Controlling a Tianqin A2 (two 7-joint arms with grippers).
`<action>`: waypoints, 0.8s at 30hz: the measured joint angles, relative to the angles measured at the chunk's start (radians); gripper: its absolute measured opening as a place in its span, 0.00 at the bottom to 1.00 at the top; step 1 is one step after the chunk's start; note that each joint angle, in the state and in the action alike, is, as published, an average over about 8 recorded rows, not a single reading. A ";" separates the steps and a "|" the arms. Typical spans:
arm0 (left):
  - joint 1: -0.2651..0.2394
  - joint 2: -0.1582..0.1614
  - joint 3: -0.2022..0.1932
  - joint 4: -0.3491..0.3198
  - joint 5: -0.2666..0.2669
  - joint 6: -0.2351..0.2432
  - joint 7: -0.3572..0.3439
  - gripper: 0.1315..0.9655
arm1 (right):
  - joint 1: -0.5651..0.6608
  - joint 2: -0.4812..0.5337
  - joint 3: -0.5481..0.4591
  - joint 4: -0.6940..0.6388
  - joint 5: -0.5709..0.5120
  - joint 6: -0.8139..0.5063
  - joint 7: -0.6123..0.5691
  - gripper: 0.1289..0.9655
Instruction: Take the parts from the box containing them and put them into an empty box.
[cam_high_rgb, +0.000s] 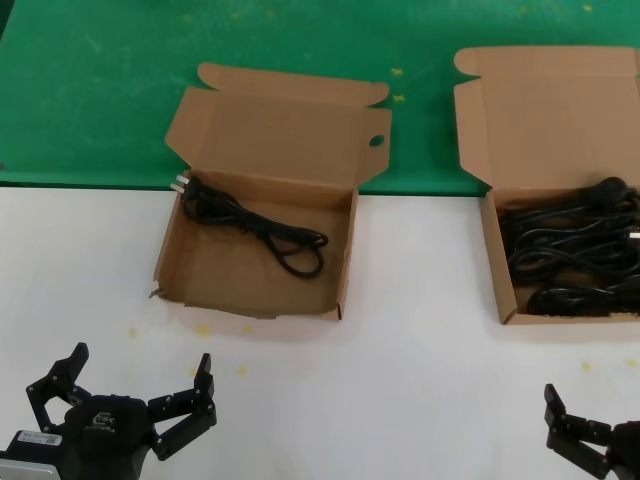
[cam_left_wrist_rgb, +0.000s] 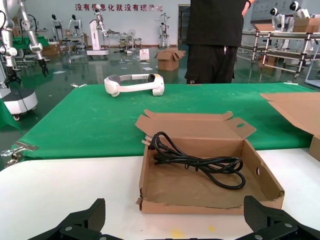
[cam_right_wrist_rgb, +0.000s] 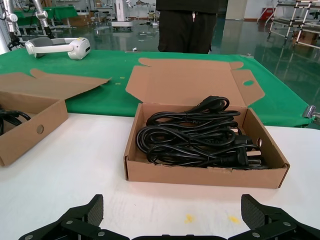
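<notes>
Several black cords sit coiled in the source box at the table's right edge, and one cord already lies in the box with the holed lid, near the table's far edge, left of centre. I've got both arms low at the near edge. Left gripper shows its fingers spread wide, holding nothing. Right gripper looks spread and empty in its wrist view too, though the head view cuts it off at the corner.

These cords should be light, limp and rubbery, so they'll drape and drag neighbours along. The pile looks tangled; I'd go for a bunched run of loops near the top, or the raised plug end toward the box's back wall.

Obstacles: the source box's low front wall and upright lid flap. On the green mat behind lies a white headset, and a person in black stands beyond it, well clear.
</notes>
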 joint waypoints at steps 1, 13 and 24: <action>0.000 0.000 0.000 0.000 0.000 0.000 0.000 1.00 | 0.000 0.000 0.000 0.000 0.000 0.000 0.000 1.00; 0.000 0.000 0.000 0.000 0.000 0.000 0.000 1.00 | 0.000 0.000 0.000 0.000 0.000 0.000 0.000 1.00; 0.000 0.000 0.000 0.000 0.000 0.000 0.000 1.00 | 0.000 0.000 0.000 0.000 0.000 0.000 0.000 1.00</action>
